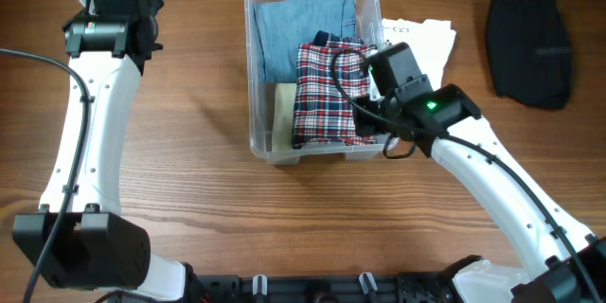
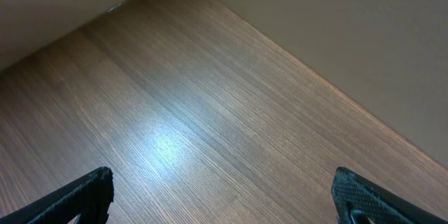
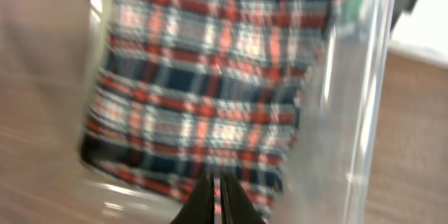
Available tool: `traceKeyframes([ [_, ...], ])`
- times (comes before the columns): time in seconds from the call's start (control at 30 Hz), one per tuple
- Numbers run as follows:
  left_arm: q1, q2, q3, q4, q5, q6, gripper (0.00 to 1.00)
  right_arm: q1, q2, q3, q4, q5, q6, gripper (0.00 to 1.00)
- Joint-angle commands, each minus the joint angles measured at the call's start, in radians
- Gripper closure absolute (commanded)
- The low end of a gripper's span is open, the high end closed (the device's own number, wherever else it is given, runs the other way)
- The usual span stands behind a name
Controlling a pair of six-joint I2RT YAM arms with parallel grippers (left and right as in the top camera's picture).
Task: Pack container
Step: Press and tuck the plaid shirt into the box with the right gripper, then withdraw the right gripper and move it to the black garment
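Right claw (image 3: 217,199): clenched, tips pressed together, facing plaid garment (image 1: 327,95)
Left claw (image 2: 224,194): released, spread wide above table (image 2: 210,77)
Container (image 1: 253,76): holds plaid garment, denim garment (image 1: 303,24)

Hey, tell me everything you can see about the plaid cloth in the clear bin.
The plaid cloth is soft fabric checked in red, white and navy, folded into a rough rectangle. It lies in the right half of the clear container, its back edge on a blue denim garment, its left edge against a pale beige piece. The right arm hides its right edge.
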Motion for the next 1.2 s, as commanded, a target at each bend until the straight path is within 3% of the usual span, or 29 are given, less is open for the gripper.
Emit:
traceKeyframes([
  [0.0,0.004,0.005,-0.001,0.003,-0.017,0.004,0.0,0.002,0.011,-0.012,-0.055,0.012,0.038,0.96],
  [0.6,0.004,0.005,-0.001,0.003,-0.017,0.004,0.0,0.005,0.011,-0.012,-0.231,-0.188,0.079,0.96],
  [1.17,0.004,0.005,-0.001,0.003,-0.017,0.004,0.0,0.064,0.006,-0.011,-0.191,-0.239,0.094,0.96],
])
